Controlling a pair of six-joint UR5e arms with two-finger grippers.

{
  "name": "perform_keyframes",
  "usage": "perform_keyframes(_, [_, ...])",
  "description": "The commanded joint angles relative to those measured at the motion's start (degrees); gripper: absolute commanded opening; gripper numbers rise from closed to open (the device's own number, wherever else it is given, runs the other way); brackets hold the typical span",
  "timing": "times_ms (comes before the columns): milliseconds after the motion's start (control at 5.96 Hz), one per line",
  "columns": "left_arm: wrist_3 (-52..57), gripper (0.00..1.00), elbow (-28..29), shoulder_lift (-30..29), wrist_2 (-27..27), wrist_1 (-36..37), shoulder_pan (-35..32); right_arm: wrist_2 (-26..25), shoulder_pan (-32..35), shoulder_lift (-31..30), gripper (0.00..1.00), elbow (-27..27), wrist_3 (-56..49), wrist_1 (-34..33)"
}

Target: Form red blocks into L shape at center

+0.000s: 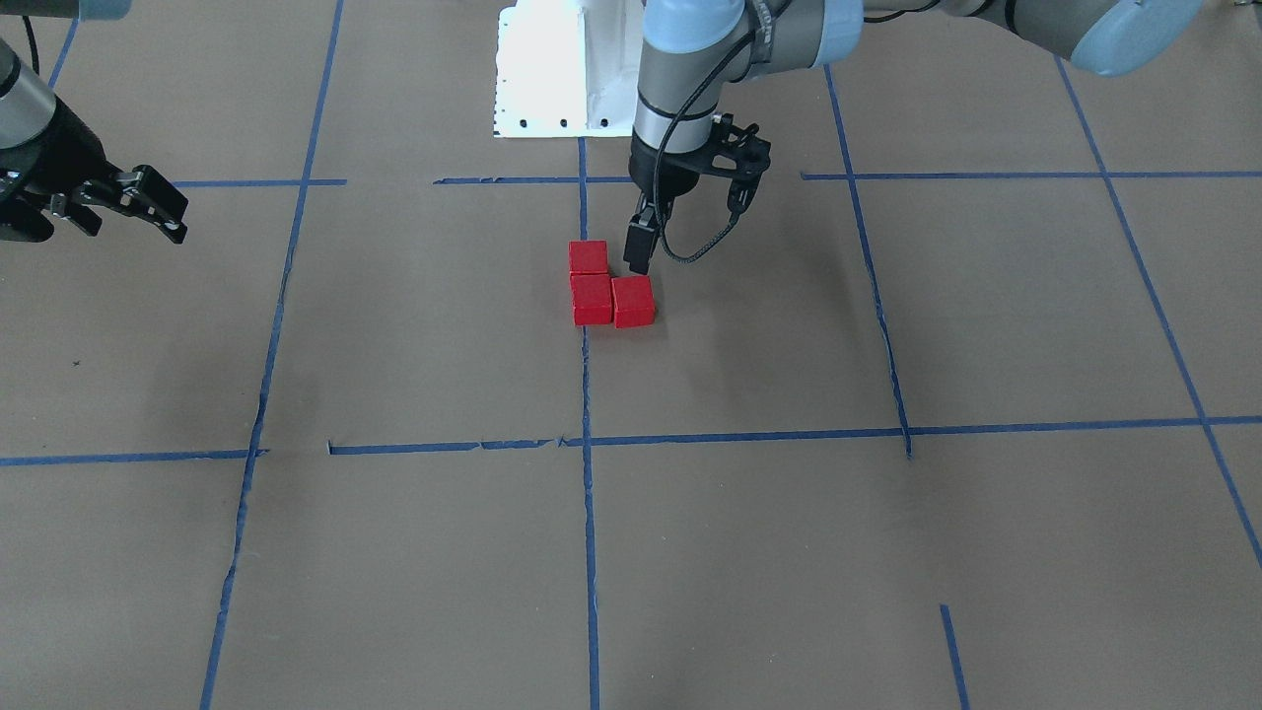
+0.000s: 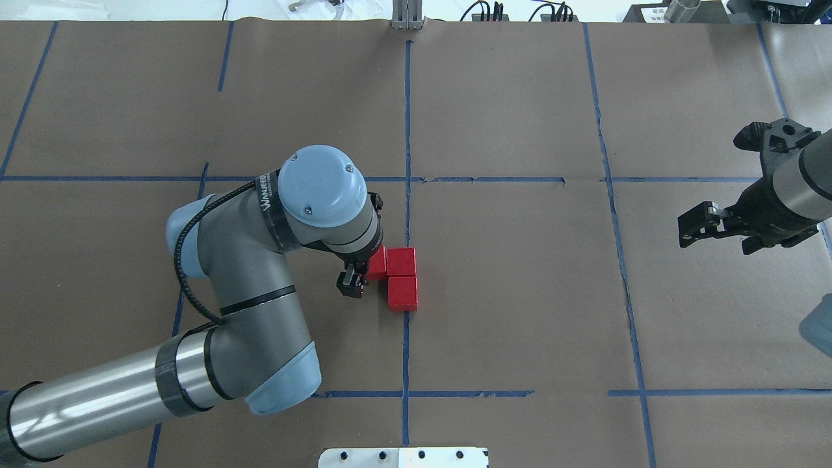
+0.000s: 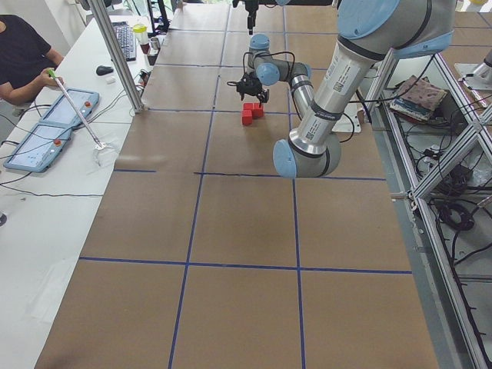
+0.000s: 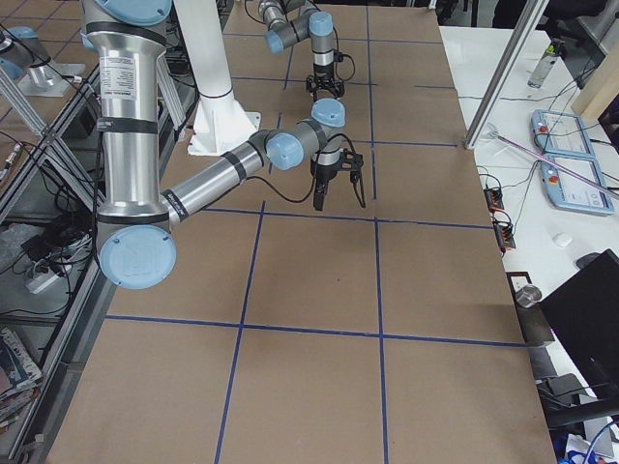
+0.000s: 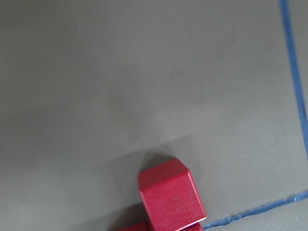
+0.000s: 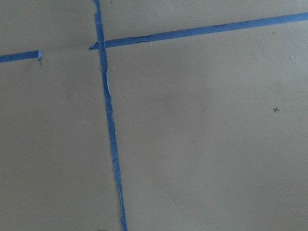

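Note:
Three red blocks lie together in an L on the brown paper at the central blue tape line [image 1: 586,394]: one nearer the robot [image 1: 589,256], one at the corner [image 1: 592,299], one beside it [image 1: 633,302]. In the overhead view they show as [image 2: 401,261], [image 2: 402,292] and a partly hidden one [image 2: 377,265]. My left gripper [image 1: 688,225] hangs open just beside them; one finger [image 2: 351,284] stands next to the partly hidden block. The left wrist view shows a red block [image 5: 171,199] at its bottom edge. My right gripper [image 1: 94,215] is open and empty, far off to the side.
The white robot base plate [image 1: 562,69] stands behind the blocks. Blue tape grid lines cross the paper [image 6: 108,120]. An operator [image 3: 23,58] sits at a side bench with tablets [image 3: 54,131].

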Motion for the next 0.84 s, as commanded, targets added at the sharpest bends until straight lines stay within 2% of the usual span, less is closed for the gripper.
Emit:
perform_keyframes(0, [20.03, 1.00, -6.41, 7.73, -3.54, 1.18, -5.10, 4.60, 11.15, 0.01, 1.00, -6.31, -12.88, -0.44])
perform_keyframes(168, [32.49, 1.00, -10.07, 14.64, -9.49, 0.05, -8.71, 4.78, 15.04, 0.18, 1.00, -10.86, -19.38, -0.27])
perform_keyframes(335, [44.97, 1.00, -14.03, 20.54, -9.98, 0.04, -12.40, 4.78, 18.90, 0.36, 1.00, -14.47, -25.54, -0.27])
perform_keyframes(503, [53.97, 1.00, -14.07, 23.29, -10.95, 0.56, -15.48, 4.87, 21.20, 0.19, 1.00, -16.77, -30.30, -0.35])
perform_keyframes(671, [60.94, 1.00, -14.24, 26.97, -14.18, 0.13, -20.12, 5.30, 24.01, -0.34, 1.00, -18.10, -35.22, -0.53])
